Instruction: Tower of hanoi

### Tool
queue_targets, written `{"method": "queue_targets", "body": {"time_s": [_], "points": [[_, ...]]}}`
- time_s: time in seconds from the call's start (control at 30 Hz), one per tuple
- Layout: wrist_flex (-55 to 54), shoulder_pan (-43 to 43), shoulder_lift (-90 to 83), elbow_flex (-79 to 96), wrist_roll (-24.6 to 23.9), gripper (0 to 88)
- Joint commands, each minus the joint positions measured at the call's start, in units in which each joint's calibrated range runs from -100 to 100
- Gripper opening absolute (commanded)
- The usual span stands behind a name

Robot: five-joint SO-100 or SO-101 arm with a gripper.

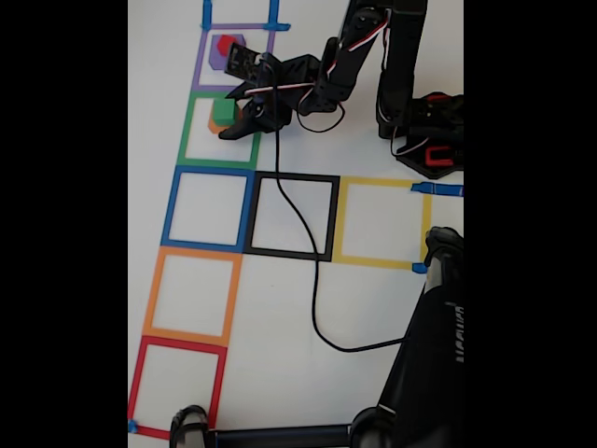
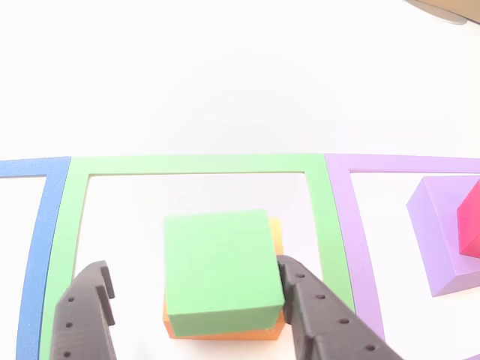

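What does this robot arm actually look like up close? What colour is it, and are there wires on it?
The arm is built of black plastic segments, with thin red and white wires looped along its joints. Its base is black with red trim. A long black cable trails from it across the white table. In the other view, the fingers are dark grey-brown wedges with rows of small round holes.

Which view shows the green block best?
The other view: the green block sits close and unobstructed on an orange block, between the gripper fingers. In the fixed view it is small and partly hidden by the arm.
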Motion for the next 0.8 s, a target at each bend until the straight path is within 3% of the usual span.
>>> {"method": "queue_targets", "body": {"time_s": [0.0, 0.17, 0.33, 0.6, 0.77], "points": [[-0.8, -0.9, -4.4, -2.0, 0.4, 24.0], [10.1, -0.2, -13.1, -4.8, 0.4, 18.6], [36.9, 2.2, -27.5, -11.8, 0.4, 1.2], [77.0, 9.1, -46.9, -24.2, 0.4, 1.1], [100.9, 13.5, -50.5, -42.6, 0.4, 1.1]]}}
